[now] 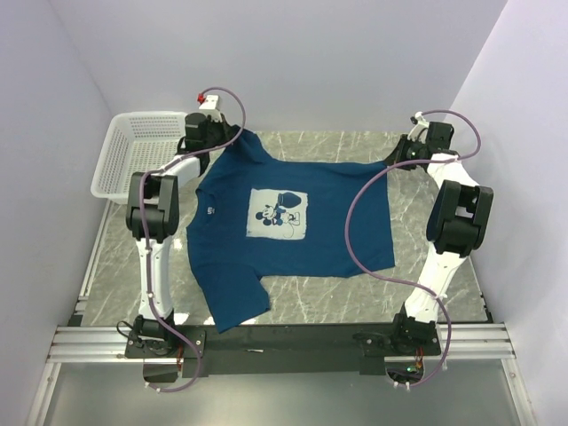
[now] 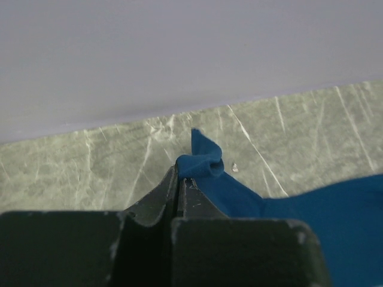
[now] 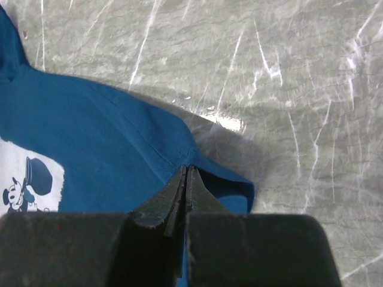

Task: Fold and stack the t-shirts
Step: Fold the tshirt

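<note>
A navy t-shirt (image 1: 293, 222) with a pale mouse print (image 1: 278, 214) lies spread face up on the grey marbled table (image 1: 426, 151). My left gripper (image 1: 232, 136) is at the shirt's far left corner, shut on a bunched bit of its fabric (image 2: 200, 164). My right gripper (image 1: 393, 160) is at the far right corner, shut on the shirt's edge (image 3: 206, 173). The print also shows in the right wrist view (image 3: 27, 182). One sleeve (image 1: 238, 306) hangs toward the near edge.
A white lattice basket (image 1: 133, 164) stands at the table's far left, beside the left arm. White walls close in the back and both sides. A metal rail (image 1: 284, 342) runs along the near edge.
</note>
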Motion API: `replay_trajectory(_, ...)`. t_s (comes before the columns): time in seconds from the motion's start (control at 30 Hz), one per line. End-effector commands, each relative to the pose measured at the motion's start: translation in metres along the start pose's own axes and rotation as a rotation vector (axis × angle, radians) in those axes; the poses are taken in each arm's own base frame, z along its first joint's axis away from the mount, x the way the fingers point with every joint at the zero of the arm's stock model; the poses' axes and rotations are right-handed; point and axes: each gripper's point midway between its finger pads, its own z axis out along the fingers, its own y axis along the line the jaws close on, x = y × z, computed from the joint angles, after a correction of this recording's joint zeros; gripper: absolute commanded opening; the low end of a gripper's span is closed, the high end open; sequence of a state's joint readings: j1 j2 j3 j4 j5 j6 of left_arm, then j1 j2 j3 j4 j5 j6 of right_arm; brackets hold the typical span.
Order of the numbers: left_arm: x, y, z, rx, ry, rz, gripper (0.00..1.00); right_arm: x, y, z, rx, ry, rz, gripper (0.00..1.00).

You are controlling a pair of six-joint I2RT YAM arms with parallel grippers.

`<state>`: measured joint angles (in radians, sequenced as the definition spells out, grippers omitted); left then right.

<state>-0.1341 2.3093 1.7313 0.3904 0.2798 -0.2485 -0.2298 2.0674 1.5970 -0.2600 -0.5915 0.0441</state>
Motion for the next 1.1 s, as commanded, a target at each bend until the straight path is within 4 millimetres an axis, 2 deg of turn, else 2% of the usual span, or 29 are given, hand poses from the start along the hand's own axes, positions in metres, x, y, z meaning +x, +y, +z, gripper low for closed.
replay_trajectory(0.0, -0.082, -0.030, -0.031, 0.082, -0.174, 0.075, 0.01, -0.010, 0.000, -0.007, -0.021, -0.044, -0.002, 0.00)
replay_trajectory(0.07, -0.093, -0.034, -0.042, 0.096, -0.201, 0.089, 0.01, -0.008, -0.002, -0.009, -0.021, -0.045, 0.003, 0.00)
replay_trajectory(0.1, -0.087, -0.032, -0.044, 0.095, -0.194, 0.088, 0.01, -0.007, -0.004, -0.011, -0.023, -0.047, 0.007, 0.00)
replay_trajectory(0.17, -0.095, -0.036, -0.054, 0.106, -0.208, 0.094, 0.01, -0.005, -0.004, -0.012, -0.029, -0.044, 0.016, 0.00)
replay_trajectory(0.2, -0.088, -0.035, -0.057, 0.109, -0.195, 0.087, 0.01, -0.004, -0.005, -0.013, -0.031, -0.043, 0.020, 0.00)
replay_trajectory(0.27, -0.092, -0.039, -0.064, 0.125, -0.204, 0.093, 0.01, -0.002, -0.006, -0.014, -0.030, -0.041, 0.023, 0.00)
replay_trajectory(0.57, -0.075, -0.047, -0.091, 0.158, -0.159, 0.098, 0.01, 0.000, -0.009, -0.020, -0.030, -0.046, 0.035, 0.00)
replay_trajectory(0.93, -0.079, -0.067, -0.134, 0.208, -0.171, 0.110, 0.01, 0.010, -0.014, -0.024, -0.026, -0.032, 0.049, 0.00)
replay_trajectory(1.07, -0.072, -0.073, -0.149, 0.220, -0.155, 0.110, 0.01, 0.011, -0.017, -0.023, -0.024, -0.029, 0.058, 0.00)
